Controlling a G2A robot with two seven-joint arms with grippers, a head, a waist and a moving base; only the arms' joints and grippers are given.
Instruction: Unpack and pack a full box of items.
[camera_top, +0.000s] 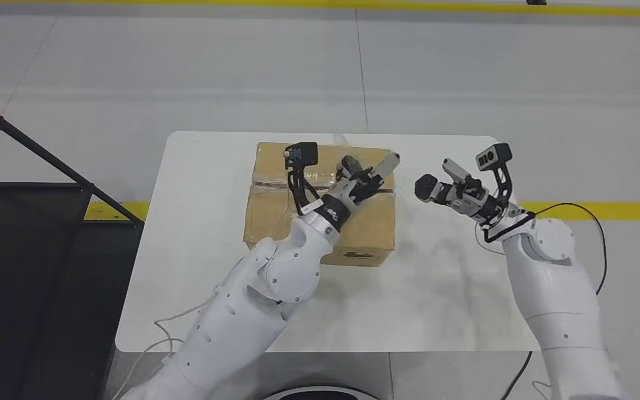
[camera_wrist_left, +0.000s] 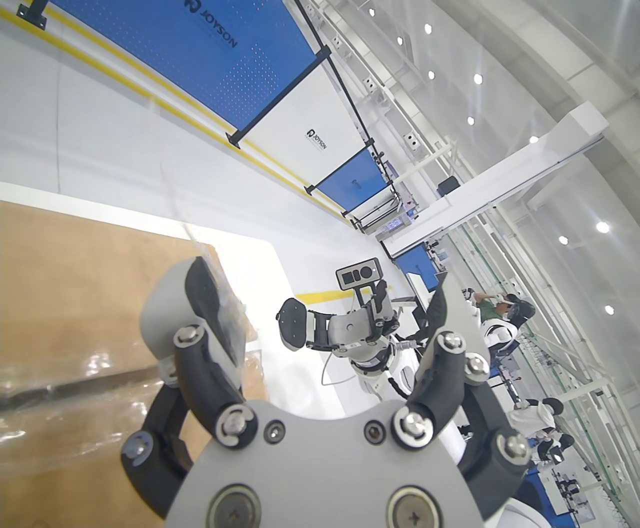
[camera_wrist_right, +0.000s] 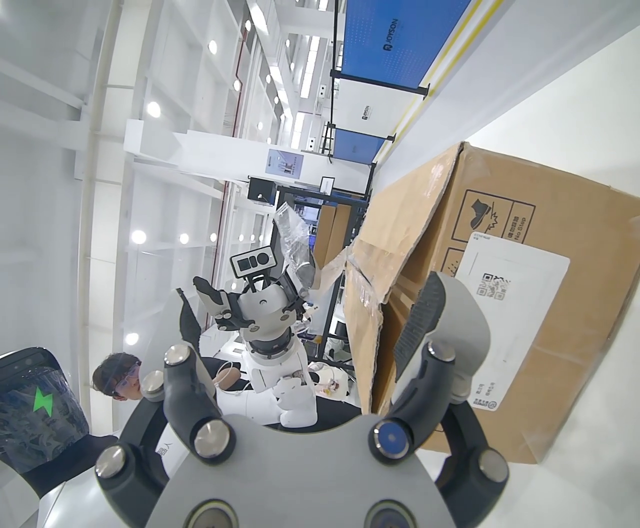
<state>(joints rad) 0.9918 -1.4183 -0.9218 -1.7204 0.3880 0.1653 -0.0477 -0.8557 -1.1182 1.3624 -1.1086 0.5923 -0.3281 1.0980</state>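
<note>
Cardboard box (camera_top: 275, 205) stands toward the far edge of the table (camera_top: 200, 260) in the top view, with the left gripper (camera_top: 370, 165) above its top and the right gripper (camera_top: 437, 177) beside it, where we have room to move. Left wrist view: our fingers (camera_wrist_left: 170, 310) are spread, with clear tape (camera_wrist_left: 227, 310) clinging limply to one. Right wrist view: fingers (camera_wrist_right: 450, 320) spread. We judge the box stiff, probably heavy, and best opened at its top seam (camera_wrist_right: 362, 270).

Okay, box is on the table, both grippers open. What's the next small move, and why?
Probably have the left gripper shed the clear tape strip clinging to one finger, away from the box. The top flaps look torn along the seam but lie down, and the right gripper hangs open beside the box.
</note>
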